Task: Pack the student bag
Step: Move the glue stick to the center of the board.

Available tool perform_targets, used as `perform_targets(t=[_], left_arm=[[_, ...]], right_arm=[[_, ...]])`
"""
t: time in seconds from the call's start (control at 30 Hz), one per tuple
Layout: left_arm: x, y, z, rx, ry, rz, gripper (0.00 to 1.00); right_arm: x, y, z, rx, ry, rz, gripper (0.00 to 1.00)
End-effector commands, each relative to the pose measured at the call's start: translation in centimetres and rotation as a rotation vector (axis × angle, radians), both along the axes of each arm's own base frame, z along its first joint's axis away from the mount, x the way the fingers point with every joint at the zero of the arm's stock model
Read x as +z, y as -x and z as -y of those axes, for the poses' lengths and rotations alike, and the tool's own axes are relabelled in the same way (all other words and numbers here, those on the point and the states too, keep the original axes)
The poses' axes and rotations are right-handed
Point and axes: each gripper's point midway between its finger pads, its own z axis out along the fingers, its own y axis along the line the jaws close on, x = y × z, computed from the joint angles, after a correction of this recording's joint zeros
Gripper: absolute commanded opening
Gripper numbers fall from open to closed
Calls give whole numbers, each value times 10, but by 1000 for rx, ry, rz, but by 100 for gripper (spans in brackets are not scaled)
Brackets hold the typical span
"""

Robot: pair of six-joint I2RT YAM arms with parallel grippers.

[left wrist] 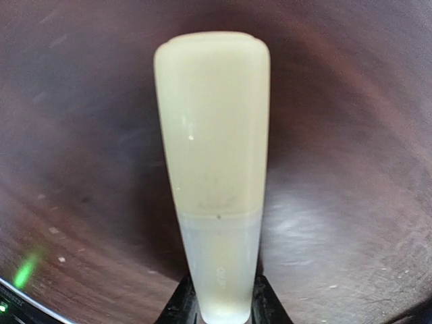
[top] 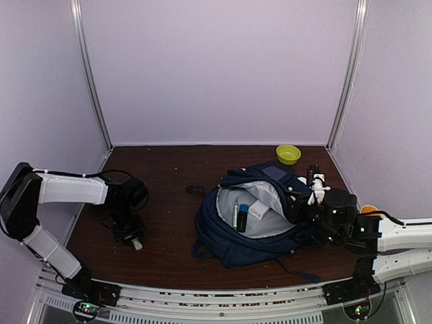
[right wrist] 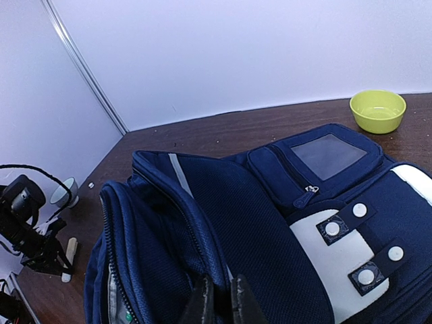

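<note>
Top external view: on the table's (top: 169, 223) left, the left gripper (left wrist: 223, 309) is clamped on a pale tube (left wrist: 212, 169). Right of centre lies the bag (top: 229, 248), navy with white trim, its mouth open on grey lining (top: 271, 214). The right gripper (right wrist: 219, 302) pinches its right rim. A bowl (top: 288, 154) sits far right.

Right claw (right wrist: 219, 289) pinches student bag (right wrist: 260, 226) rim.
</note>
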Motion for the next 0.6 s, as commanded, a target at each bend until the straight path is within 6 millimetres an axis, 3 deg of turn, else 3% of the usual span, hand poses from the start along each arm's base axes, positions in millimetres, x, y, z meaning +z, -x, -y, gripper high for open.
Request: perform_targets(t=[0.0, 0.43, 0.57], left_arm=[[-10, -16, 25, -186, 26, 4, 15], [31, -46, 11, -363, -225, 98, 51], [38, -52, 10, -355, -244, 126, 53]], right_arm=[[-3, -10, 19, -107, 4, -5, 0], [-4, -11, 19, -106, 7, -8, 0], [-4, -11, 19, -106, 7, -9, 0]])
